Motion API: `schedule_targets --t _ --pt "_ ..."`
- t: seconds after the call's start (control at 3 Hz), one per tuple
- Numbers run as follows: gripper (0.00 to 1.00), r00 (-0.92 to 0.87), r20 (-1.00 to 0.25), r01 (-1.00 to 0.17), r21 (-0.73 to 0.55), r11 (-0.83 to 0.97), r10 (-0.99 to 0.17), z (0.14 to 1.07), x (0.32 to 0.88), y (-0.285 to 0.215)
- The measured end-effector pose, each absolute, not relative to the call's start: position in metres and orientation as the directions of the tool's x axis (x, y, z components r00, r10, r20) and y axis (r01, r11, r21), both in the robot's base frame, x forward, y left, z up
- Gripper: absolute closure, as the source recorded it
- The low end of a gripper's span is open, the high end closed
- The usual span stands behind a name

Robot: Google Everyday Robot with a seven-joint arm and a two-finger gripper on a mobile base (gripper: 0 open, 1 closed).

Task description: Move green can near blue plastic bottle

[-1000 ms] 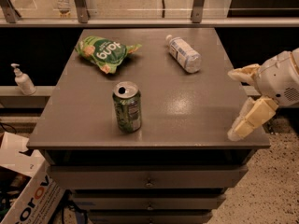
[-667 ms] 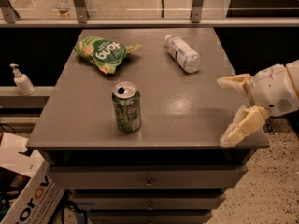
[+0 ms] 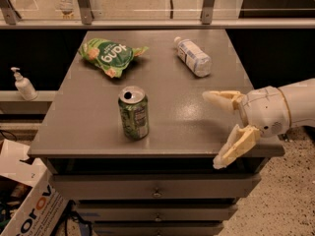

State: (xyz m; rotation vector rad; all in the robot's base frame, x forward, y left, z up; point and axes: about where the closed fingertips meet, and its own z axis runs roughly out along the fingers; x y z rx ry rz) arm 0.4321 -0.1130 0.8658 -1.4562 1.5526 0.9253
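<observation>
The green can (image 3: pixel 133 113) stands upright on the grey table (image 3: pixel 162 82), near its front edge, left of centre. The blue plastic bottle (image 3: pixel 193 56) lies on its side at the back right of the table, white cap pointing away. My gripper (image 3: pixel 212 130) is at the right, over the table's front right corner, open and empty, with one pale finger (image 3: pixel 222 99) above the tabletop and the other finger (image 3: pixel 237 145) past the front edge. It is well to the right of the can.
A flat green snack bag (image 3: pixel 109 56) lies at the back left of the table. A white pump dispenser (image 3: pixel 22 84) stands on a ledge to the left. Drawers sit below the tabletop. A cardboard box (image 3: pixel 24 200) is on the floor, lower left.
My gripper has moved left, from beyond the table's right edge towards the can, staying open. The can, bottle and bag have not moved.
</observation>
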Motion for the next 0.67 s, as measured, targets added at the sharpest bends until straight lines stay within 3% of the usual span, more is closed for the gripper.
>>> schedule_targets --t 0.67 --pt "0.00 0.024 -0.930 -0.998 -0.046 0.049 -0.367 0.871 0.437 -0.089"
